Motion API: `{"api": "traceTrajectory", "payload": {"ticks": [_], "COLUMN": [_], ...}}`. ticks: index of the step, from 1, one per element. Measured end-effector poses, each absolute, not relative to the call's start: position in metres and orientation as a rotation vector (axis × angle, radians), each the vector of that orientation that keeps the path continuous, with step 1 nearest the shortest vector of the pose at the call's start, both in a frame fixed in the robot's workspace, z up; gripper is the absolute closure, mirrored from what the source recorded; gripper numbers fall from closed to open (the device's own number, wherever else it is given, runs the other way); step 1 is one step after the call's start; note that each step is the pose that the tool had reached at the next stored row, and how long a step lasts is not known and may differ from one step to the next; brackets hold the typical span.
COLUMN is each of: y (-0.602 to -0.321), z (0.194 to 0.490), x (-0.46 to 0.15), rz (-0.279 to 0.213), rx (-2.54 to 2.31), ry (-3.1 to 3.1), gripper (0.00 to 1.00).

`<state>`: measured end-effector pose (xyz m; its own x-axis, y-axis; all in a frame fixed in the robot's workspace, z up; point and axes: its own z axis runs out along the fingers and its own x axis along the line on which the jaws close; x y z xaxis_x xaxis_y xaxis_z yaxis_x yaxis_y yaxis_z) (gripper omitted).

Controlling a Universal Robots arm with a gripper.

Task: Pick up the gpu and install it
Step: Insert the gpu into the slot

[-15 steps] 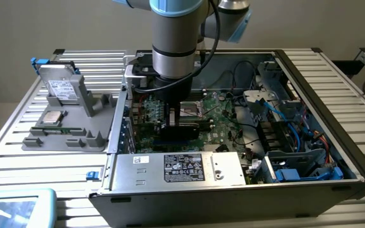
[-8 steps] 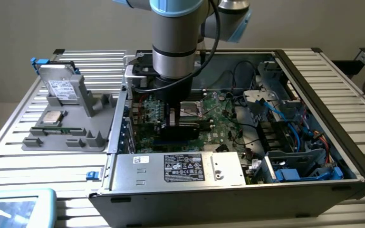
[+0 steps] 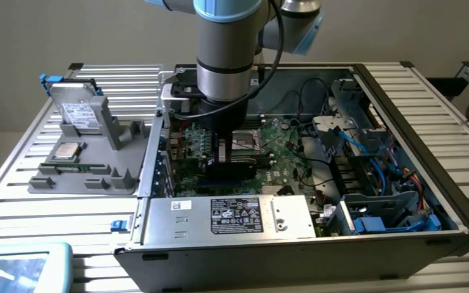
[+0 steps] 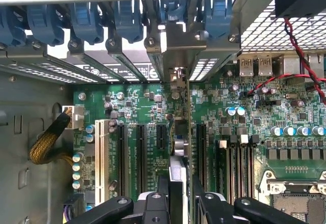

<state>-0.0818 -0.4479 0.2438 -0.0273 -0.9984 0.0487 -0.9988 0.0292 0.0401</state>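
- Claw (image 4: pixel 178 206): mine, closed on the gpu (image 4: pixel 179 152). One finger (image 4: pixel 153 203) sits on each face, and the card is seen edge-on between them.
- Gpu, location: in my grip, inside the open computer case (image 3: pixel 454 201) and directly below my wrist. Its silver end bracket (image 4: pixel 178 76) points away from the claw toward the rear slot openings.
- Motherboard (image 4: pixel 239 132): under the claw. Black expansion slots (image 4: pixel 141 152) run parallel to the card, just to either side of it.
- Contact: I cannot tell whether the card's connector edge has met its slot, because the card itself hides it.
- Blue retention clips (image 4: pixel 127 15): in a row beyond the bracket, at the case's rear wall.
- Handling note (my judgement): keep the card upright and parallel to the slot. Let the bracket slide into its rear opening without catching, and press straight down and evenly, since a tilt would likely jam one end.
- Elsewhere: silver drive (image 3: pixel 80 113) and processor chip (image 3: pixel 68 151), well apart from the claw on a grey holder on the desk (image 3: pixel 22 183).
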Motion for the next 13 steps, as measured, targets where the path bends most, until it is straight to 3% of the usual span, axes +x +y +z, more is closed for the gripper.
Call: {"api": "traceTrajectory", "payload": {"ticks": [13], "y": [-0.4479], "z": [0.2425], "x": [-0.0819], "rz": [0.008], "rx": [2.155], "ry": [-2.199], "gripper": [0.73]}}
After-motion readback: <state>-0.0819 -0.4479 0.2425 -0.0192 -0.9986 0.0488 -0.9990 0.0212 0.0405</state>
